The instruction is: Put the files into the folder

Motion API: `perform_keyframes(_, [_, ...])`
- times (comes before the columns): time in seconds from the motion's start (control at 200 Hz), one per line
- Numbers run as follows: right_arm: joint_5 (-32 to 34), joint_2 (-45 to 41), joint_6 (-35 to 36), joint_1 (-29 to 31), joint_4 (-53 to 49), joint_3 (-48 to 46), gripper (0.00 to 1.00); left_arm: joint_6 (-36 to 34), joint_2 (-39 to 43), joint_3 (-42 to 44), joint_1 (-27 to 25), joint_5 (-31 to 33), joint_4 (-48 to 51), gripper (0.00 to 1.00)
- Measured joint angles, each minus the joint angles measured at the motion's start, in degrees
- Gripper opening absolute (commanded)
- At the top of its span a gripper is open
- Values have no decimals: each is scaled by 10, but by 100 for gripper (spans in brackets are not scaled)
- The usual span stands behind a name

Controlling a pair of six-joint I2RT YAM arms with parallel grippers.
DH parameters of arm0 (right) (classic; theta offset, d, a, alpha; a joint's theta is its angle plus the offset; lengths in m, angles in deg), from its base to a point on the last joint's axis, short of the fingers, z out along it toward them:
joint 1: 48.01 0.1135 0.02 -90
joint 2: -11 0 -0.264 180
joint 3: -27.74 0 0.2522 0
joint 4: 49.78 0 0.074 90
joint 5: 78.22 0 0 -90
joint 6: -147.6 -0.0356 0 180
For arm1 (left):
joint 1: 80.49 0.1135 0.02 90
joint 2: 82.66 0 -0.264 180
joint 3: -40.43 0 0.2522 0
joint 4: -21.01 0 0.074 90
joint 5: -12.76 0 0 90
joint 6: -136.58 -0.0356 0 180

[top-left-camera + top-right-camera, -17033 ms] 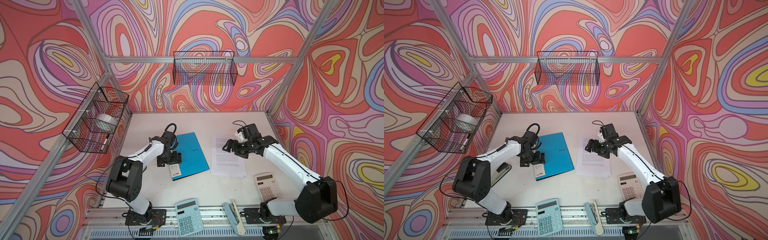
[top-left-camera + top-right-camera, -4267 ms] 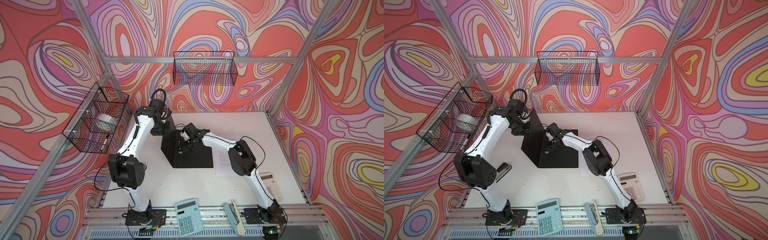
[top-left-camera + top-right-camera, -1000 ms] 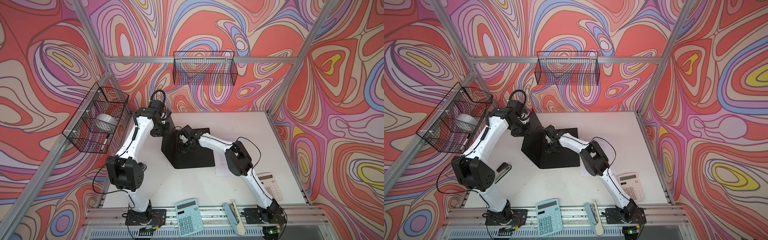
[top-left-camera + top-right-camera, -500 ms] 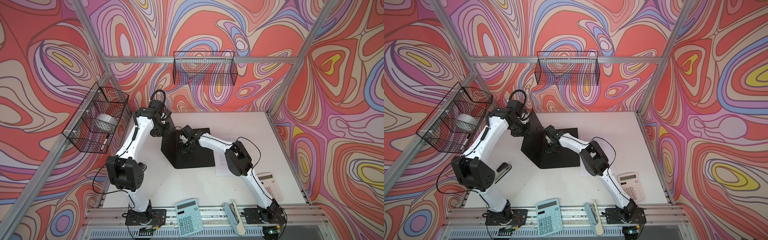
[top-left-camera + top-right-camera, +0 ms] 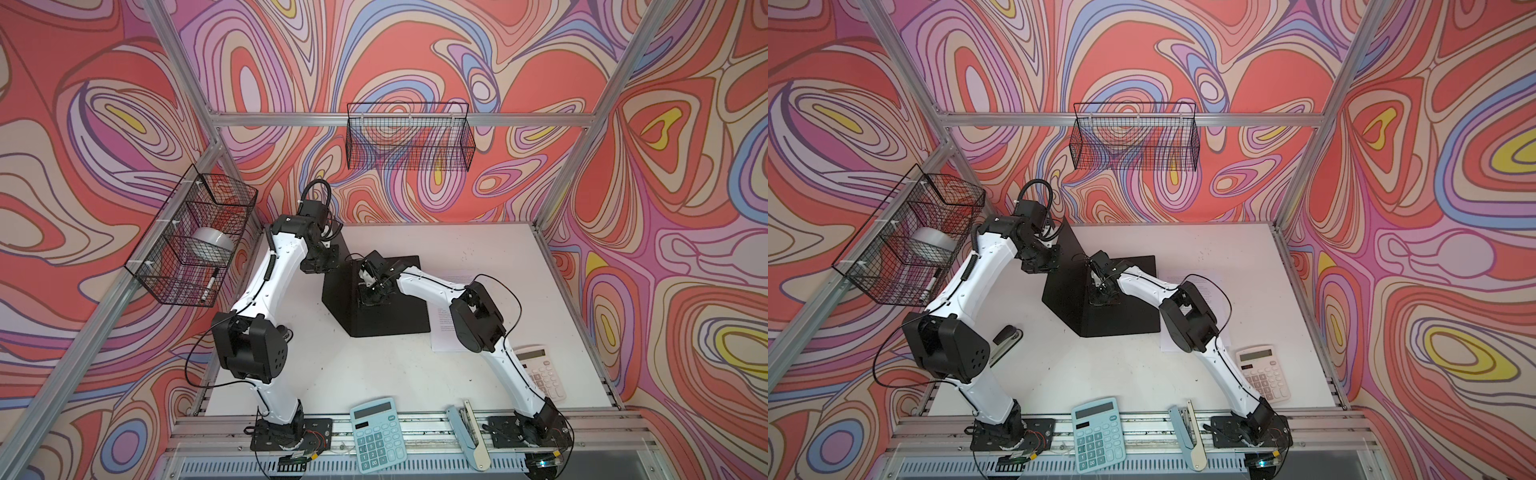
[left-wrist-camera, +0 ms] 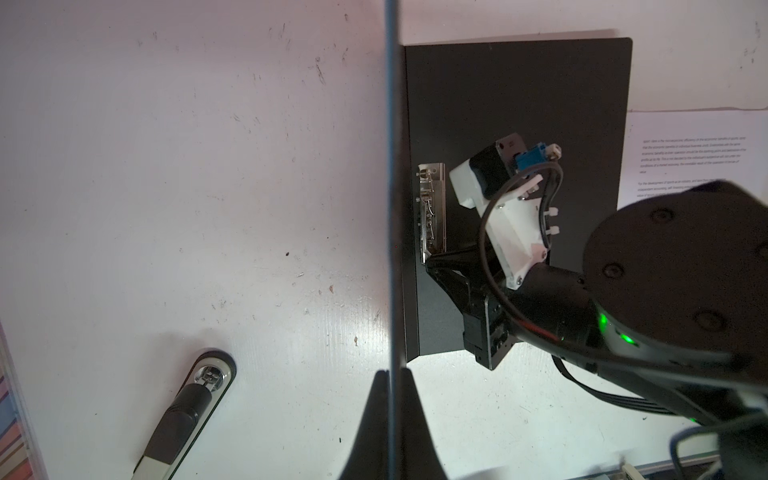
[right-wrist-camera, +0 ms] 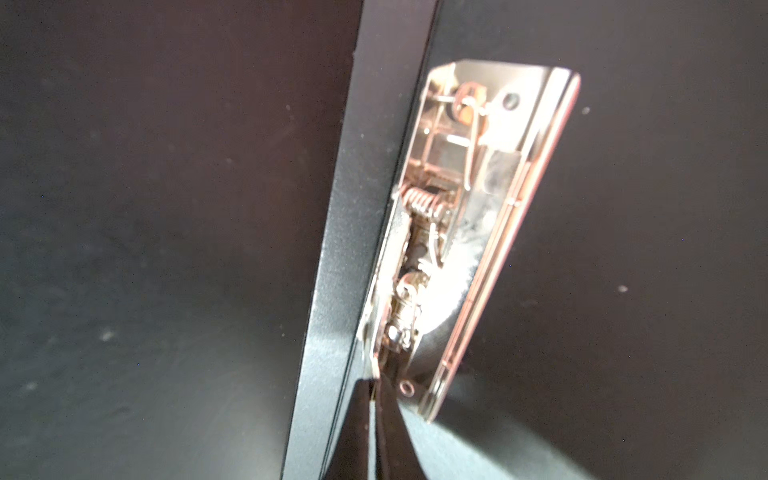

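Folder [image 5: 386, 316] lies open on the table [image 5: 374, 374], black inside up. The back panel is flat and the cover [image 5: 337, 286] stands near upright.

Left gripper [image 6: 390, 384]: clamped tight on the cover's free edge, which runs edge-on straight out from its tips. This grip holds the cover up.

Right gripper [image 7: 376, 388]: tips together at the near end of the metal clip [image 7: 457, 216], just beside the spine fold. A thin metal tab runs in between the tips, so I read it as pinched on the clip lever. The view is blurred, so not fully certain.

Files [image 6: 685, 158]: 1 thin white stack, flat on the table past the folder's outer edge from the right gripper, partly under that arm's elbow. Not in the folder yet.

Handling (judgement):
- The sheets are light, floppy and smooth, and lying flat they offer no edge to grab.
- Best bet is to press down and slide the stack toward the folder, then take the edge nearest the panel once it rides up.
- A 1-corner pinch would let the sheets droop and fan apart.
- The cover is stiff, light board, and will likely fall shut if the left grip lets go.
- The clip is sprung and its lever small and slick, so the tips may slip off.
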Motion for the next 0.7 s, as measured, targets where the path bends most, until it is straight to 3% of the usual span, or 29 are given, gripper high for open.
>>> perform_keyframes(0.701, [36,-4,13,1,-30,13,0,0,3,3,1,0,0,0])
